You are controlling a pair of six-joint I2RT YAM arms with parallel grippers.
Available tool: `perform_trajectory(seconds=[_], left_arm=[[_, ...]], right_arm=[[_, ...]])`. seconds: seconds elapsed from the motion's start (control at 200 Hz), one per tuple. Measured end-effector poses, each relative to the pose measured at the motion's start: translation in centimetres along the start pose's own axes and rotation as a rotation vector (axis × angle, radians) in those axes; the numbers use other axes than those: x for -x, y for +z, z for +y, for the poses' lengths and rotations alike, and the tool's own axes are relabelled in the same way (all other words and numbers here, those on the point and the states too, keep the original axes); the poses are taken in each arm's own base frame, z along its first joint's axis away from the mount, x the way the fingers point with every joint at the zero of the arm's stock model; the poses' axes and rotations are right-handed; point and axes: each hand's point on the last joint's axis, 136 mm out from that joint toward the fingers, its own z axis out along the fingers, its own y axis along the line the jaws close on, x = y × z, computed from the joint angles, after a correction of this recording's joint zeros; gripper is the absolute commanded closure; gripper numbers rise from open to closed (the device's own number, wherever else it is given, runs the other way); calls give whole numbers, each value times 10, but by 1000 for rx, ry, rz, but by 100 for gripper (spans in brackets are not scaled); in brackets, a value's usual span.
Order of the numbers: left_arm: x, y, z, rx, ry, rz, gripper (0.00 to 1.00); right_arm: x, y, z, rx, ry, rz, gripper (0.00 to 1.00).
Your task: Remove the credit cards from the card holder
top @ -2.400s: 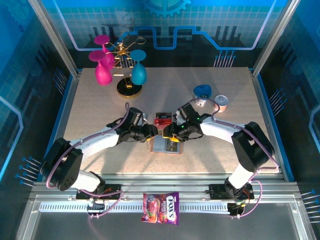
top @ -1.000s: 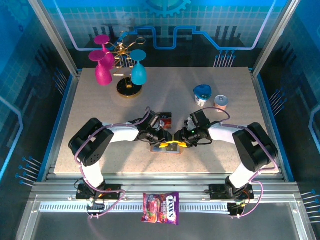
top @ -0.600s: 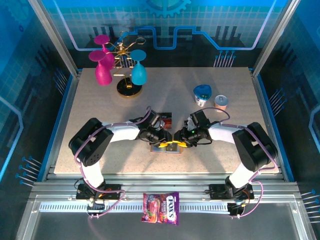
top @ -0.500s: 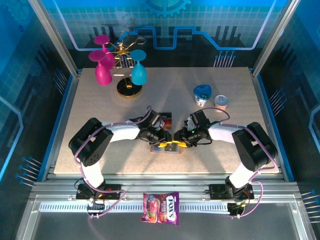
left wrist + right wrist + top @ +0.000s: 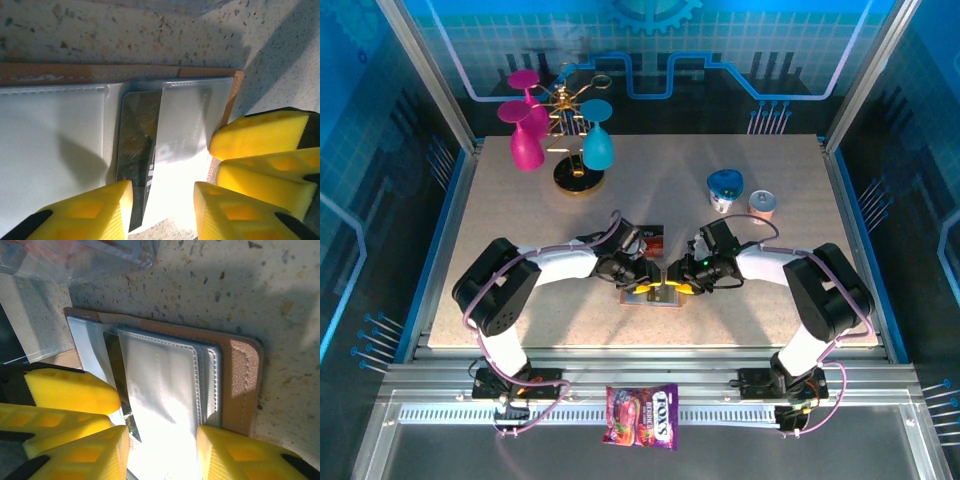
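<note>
Little is changed from half a second ago: only the left arm's elbow is sunk slightly. The card holder (image 5: pixel 656 293) is seen lying flat on the table beyond the candy packet (image 5: pixel 642 415), grey-blue pockets up and brown-edged, with a dark credit card (image 5: pixel 136 145) tucked inside. Both arms are bent low and inward over it. The left gripper (image 5: pixel 162 200) and right gripper (image 5: pixel 162 445) are held part-open astride the pockets, with nothing clamped.

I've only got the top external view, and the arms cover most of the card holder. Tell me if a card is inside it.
Observer: The left wrist view shows a dark card partly tucked under a clear pocket of the card holder.
Operator: Report the left gripper.
Observer: The left gripper is open, its fingers either side of that card's end.
Operator: Now the right.
Observer: The right gripper is open too, over the stitched pockets by the brown edge.
</note>
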Motion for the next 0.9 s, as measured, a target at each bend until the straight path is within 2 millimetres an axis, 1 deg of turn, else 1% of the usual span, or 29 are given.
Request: perform_trajectory(seconds=[0.215, 0.345, 0.415, 0.62, 0.74, 0.901], left_arm=[[6, -13, -7, -12, 7, -43, 62], [13, -24, -11, -37, 4, -78, 63], [16, -27, -9, -47, -8, -93, 63], [15, -24, 11, -54, -72, -98, 65], [15, -23, 9, -79, -84, -95, 66], [16, -21, 3, -113, -74, -87, 68]], right_arm=[[-2, -6, 2, -11, 3, -4, 58], [1, -8, 9, -10, -8, -13, 59], [1, -8, 14, -5, -21, -14, 60], [-5, -2, 23, 2, -49, 4, 61], [-6, 3, 23, -3, -52, 14, 62], [-6, 11, 14, -21, -32, 31, 65]])
